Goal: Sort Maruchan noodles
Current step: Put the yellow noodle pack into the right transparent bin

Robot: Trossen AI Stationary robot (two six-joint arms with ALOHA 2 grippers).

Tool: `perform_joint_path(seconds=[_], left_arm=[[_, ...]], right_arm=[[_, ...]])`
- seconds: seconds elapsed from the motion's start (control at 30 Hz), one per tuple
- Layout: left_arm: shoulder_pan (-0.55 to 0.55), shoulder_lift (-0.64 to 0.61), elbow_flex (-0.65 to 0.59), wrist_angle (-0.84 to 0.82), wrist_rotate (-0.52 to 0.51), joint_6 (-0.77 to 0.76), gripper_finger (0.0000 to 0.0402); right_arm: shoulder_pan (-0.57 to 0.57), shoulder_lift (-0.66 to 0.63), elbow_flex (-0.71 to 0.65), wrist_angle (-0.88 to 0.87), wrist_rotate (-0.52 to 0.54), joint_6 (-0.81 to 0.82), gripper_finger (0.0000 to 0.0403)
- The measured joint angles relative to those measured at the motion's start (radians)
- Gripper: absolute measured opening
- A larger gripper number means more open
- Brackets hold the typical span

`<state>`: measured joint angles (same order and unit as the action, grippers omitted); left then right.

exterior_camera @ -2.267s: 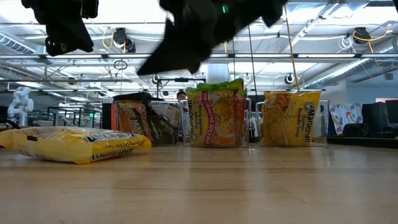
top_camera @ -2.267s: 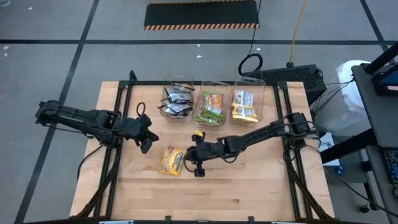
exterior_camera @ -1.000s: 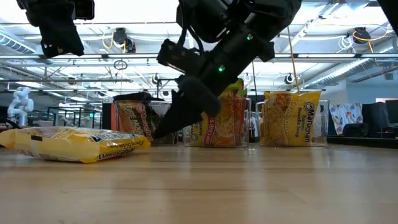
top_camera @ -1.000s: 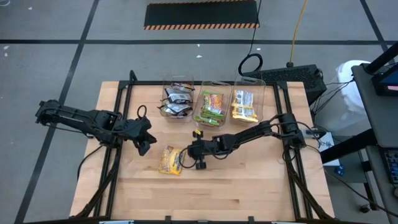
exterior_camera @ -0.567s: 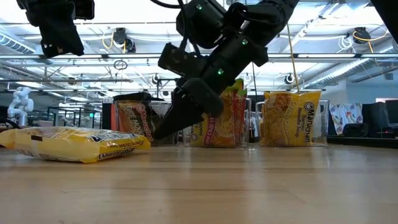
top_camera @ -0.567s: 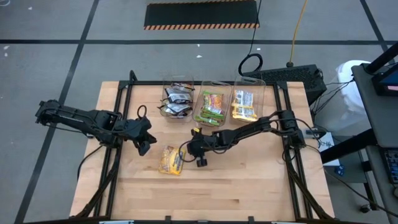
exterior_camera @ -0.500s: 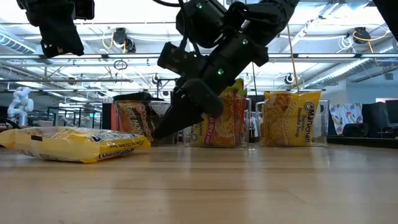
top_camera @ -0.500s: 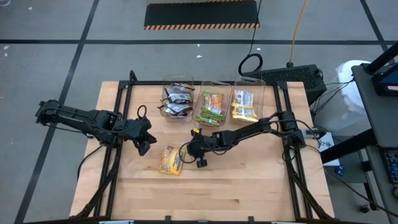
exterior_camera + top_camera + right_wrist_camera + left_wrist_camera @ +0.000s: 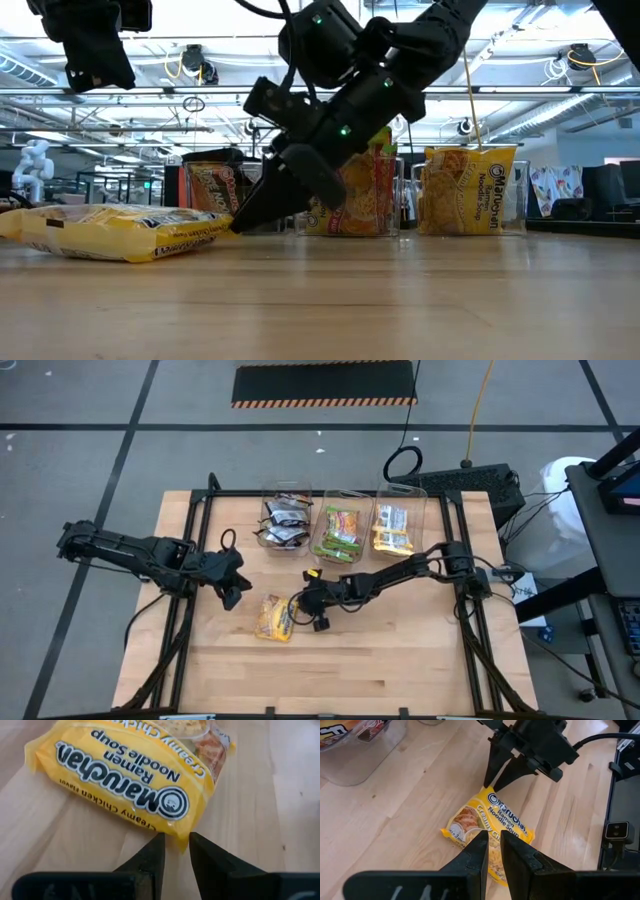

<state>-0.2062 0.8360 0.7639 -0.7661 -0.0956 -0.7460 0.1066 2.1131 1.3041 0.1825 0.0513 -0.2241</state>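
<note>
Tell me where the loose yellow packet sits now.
High view: yellow crinkly plastic noodle packet lies left of table centre, below the clear bins, right pincer at its edge.

We see a wooden table (image 9: 400, 660) on a grey tiled floor (image 9: 80, 420). Three clear bins (image 9: 344, 530) stand in a row at its far edge. Beyond the table lies a black mat with striped hazard edging (image 9: 323, 382), and a yellow cable (image 9: 480, 405) runs down beside a coiled black cable (image 9: 402, 462). Ceiling lights and beams (image 9: 560, 80) fill the room behind.
</note>
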Motion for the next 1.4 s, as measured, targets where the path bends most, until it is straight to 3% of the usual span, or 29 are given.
perform_joint_path(seconds=[0.5,0.8,0.93,1.4], left_arm=[[0.000,0.000,0.000,0.000,0.000,-0.003,0.0056],[-0.004,0.000,0.001,0.003,0.002,-0.017,0.0056],[-0.004,0.000,0.001,0.003,0.003,-0.023,0.0056],[-0.005,0.000,0.001,0.012,0.002,-0.048,0.0056]], right_arm=[[0.000,0.013,0.000,0.076,-0.004,0.002,0.0077],[-0.002,0.089,0.000,0.193,-0.057,0.083,0.0010],[-0.002,0.096,0.000,0.202,-0.057,0.119,0.0004],[-0.002,-0.024,0.000,0.140,-0.050,0.034,0.0000]])
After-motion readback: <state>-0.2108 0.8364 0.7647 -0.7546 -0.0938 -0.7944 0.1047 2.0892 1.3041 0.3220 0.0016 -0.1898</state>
